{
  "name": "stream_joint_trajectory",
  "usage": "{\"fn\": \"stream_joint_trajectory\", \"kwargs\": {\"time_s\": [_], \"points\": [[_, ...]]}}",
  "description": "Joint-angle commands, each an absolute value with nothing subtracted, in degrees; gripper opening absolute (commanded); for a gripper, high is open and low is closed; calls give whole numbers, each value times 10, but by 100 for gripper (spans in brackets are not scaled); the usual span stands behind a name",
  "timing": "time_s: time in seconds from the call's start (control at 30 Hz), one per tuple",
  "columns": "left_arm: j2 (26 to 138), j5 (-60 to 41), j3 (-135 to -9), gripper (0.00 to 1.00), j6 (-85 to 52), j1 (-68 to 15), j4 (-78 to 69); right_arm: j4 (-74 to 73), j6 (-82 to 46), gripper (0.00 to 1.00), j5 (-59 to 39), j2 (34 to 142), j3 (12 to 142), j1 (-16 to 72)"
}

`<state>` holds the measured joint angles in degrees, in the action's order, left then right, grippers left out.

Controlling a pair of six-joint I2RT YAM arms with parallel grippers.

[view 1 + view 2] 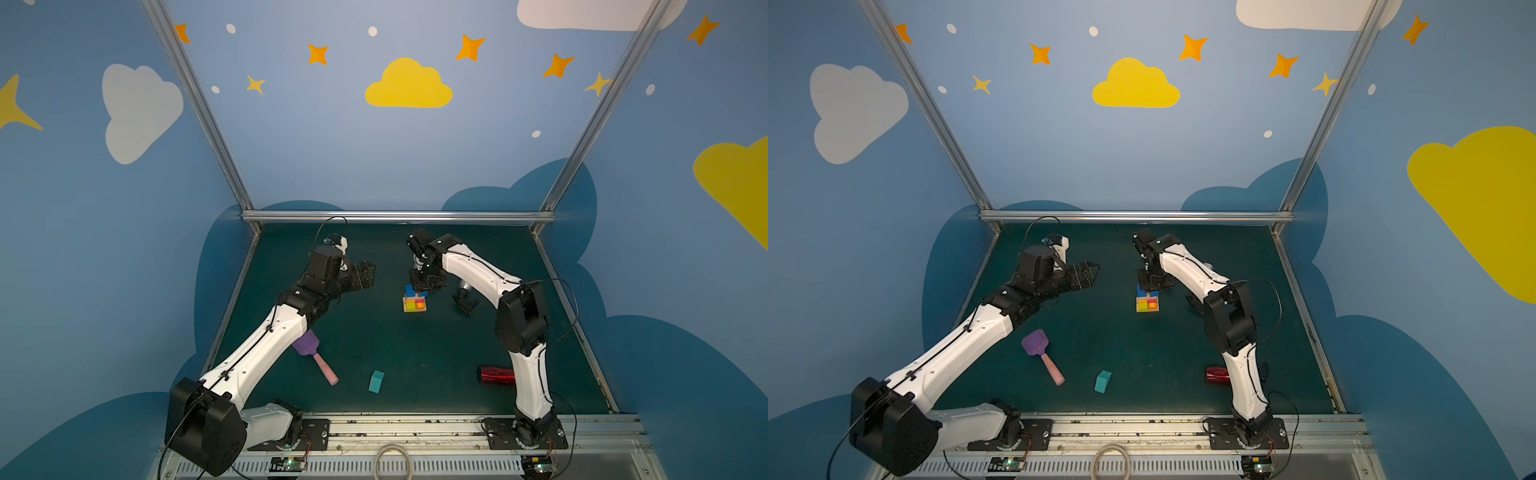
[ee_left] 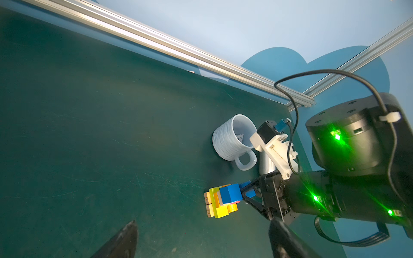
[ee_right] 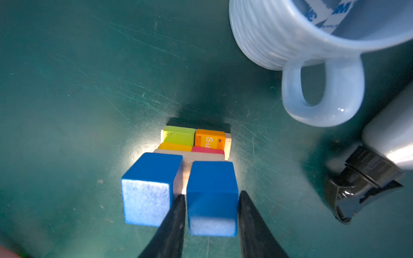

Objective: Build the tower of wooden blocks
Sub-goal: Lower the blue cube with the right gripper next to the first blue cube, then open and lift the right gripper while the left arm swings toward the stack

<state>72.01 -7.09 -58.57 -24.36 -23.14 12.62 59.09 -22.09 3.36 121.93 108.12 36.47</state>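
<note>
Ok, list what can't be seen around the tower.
Grip of the right gripper on the blue cube: right wrist view, fingers flank it, contact blurred.
Top of the tower: both top views, right gripper partly covers it.
Print on the orange block: partly behind pink block.
End of the red can: top views, behind right arm.

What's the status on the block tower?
Left gripper open, clear. Right gripper straddling blue cube atop tower, grip unclear. Teal block not yet stacked. White mug beside tower.
</note>
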Motion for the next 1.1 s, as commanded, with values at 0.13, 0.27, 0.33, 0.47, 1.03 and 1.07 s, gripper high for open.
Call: {"fn": "stream_joint_trajectory", "kwargs": {"time_s": [0.13,0.27,0.33,0.47,1.03,1.07], "points": [[720,-77,-584,91,-247,-228,121,610,-226,39,35,1215,1096,363],[719,-78,-584,91,-247,-228,120,609,-226,39,36,1213,1096,363],[720,-78,-585,91,-248,-228,120,609,-227,39,36,1210,1096,363],[721,-79,-585,91,-249,-228,120,609,-227,39,39,1206,1096,364],[722,-84,-586,91,-251,-228,120,608,-228,41,43,1190,1095,363],[722,-84,-587,91,-251,-228,120,607,-228,42,43,1188,1095,363]]}}
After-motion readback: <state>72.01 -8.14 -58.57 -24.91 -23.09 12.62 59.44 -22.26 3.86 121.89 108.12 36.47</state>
